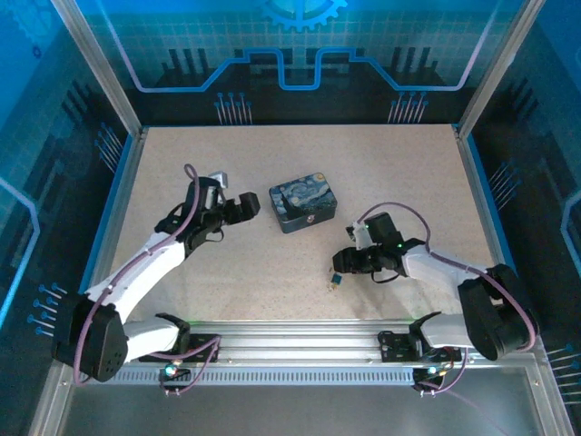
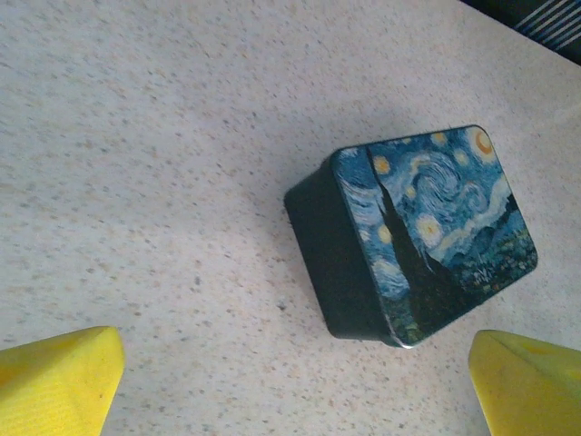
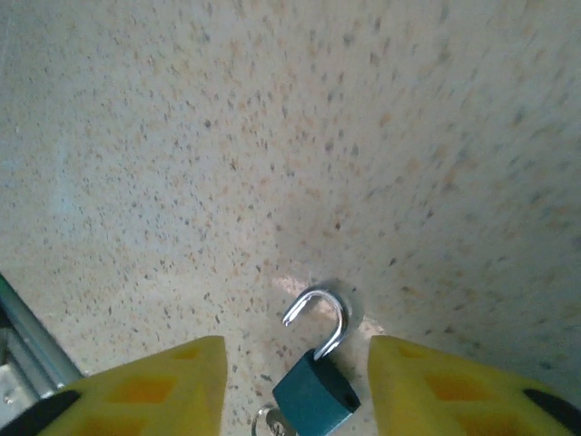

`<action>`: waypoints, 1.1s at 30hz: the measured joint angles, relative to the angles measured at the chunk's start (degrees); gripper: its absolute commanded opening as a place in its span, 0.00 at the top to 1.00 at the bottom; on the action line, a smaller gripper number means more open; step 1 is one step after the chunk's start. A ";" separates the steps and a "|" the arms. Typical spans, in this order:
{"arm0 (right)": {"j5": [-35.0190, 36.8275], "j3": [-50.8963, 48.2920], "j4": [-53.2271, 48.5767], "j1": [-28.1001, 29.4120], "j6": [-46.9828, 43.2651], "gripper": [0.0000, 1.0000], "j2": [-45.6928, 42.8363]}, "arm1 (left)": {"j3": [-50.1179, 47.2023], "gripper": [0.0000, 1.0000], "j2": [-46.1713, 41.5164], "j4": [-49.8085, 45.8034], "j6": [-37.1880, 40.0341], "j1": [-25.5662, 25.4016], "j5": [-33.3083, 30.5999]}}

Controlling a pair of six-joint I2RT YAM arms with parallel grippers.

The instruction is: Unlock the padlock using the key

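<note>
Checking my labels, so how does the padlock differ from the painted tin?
The padlock is far smaller than the starry-night tin. The padlock is plain teal with an open silvery shackle; the tin bears a swirling print, lid shut. Both rest on the speckled table.

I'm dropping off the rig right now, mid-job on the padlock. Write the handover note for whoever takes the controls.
Left gripper: jaws open, empty, hovering beside the dark-blue starry-night printed tin.
Right gripper: jaws open, low over the speckled table, straddling the small teal-bodied padlock without touching it.
Padlock: lying flat, silvery shackle free at one end, so it looks unlocked.
Small metal key: a silvery bit at the body's base, cropped by the frame edge; I cannot tell whether it is seated.
Left to do: confirm the shackle is free, then probably retract both arms.
</note>
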 measured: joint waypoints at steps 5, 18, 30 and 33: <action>7.82 3.30 -1.64 -3.65 -3.96 0.29 -7.34 | -3.37 0.01 -4.48 0.70 1.88 2.91 -4.22; 24.13 -3.76 19.58 -19.74 -17.81 0.07 -9.94 | -21.16 0.01 -8.37 20.06 16.63 7.48 -18.60; 20.33 -7.78 49.64 -22.84 -23.08 0.00 8.63 | -29.46 0.01 9.70 56.00 28.26 11.34 -12.24; 19.80 -7.72 51.45 -22.75 -23.61 0.00 11.69 | -29.77 0.01 16.61 64.83 29.05 13.00 -9.22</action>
